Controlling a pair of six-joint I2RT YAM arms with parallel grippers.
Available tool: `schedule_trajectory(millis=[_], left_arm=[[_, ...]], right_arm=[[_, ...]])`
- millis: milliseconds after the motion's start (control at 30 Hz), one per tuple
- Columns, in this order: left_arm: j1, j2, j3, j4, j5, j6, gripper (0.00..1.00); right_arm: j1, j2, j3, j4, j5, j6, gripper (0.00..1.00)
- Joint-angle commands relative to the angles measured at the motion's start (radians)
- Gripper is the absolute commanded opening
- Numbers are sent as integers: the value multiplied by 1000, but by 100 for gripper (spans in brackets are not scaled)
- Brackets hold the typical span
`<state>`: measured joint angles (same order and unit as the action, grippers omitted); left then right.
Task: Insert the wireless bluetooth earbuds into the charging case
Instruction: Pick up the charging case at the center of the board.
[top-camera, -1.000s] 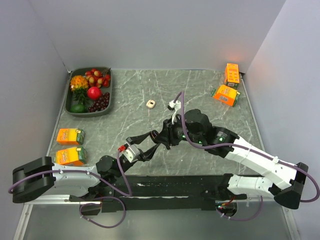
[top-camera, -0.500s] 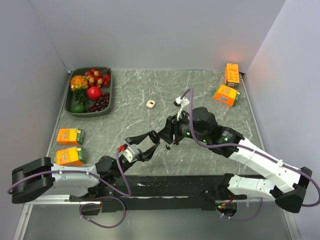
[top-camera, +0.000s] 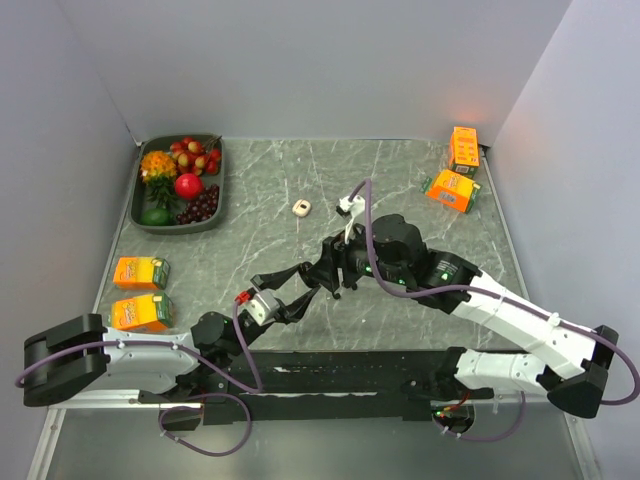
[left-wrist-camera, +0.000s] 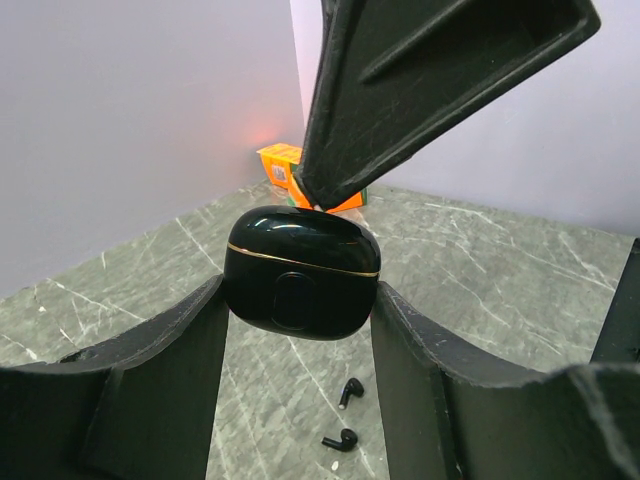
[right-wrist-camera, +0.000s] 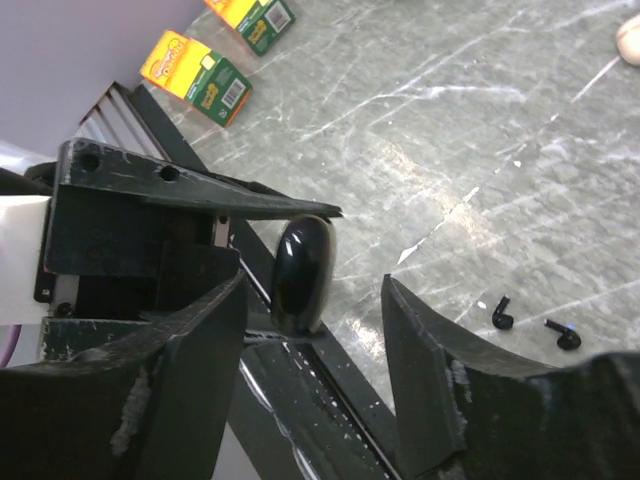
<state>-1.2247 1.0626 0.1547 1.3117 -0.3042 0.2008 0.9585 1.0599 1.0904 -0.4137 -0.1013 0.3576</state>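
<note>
Right gripper (right-wrist-camera: 312, 285) has spread wider, empty, straddling the glossy black charging case (left-wrist-camera: 300, 265) the left gripper (left-wrist-camera: 298, 290) pinches steady for it. Both tiny black plastic earbuds (left-wrist-camera: 348, 392) lie on the grey marble bench (left-wrist-camera: 480, 270) below.

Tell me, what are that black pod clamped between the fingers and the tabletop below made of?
The charging case looks like glossy black plastic: it mirrors the light, with a thin gold-coloured line at the lid seam, metal or paint, hard to say. The tabletop looks like grey-green marble with pale veins, possibly a printed laminate.
</note>
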Motion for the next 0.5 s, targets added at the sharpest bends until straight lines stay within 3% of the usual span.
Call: schedule_trajectory(millis=[0, 467], left_arm=[[-7, 8, 31, 27, 4, -3, 1], [-9, -12, 40, 20, 4, -5, 1]], right_arm=[[19, 9, 54, 9, 20, -26, 61], [25, 54, 66, -48, 58, -29, 52]])
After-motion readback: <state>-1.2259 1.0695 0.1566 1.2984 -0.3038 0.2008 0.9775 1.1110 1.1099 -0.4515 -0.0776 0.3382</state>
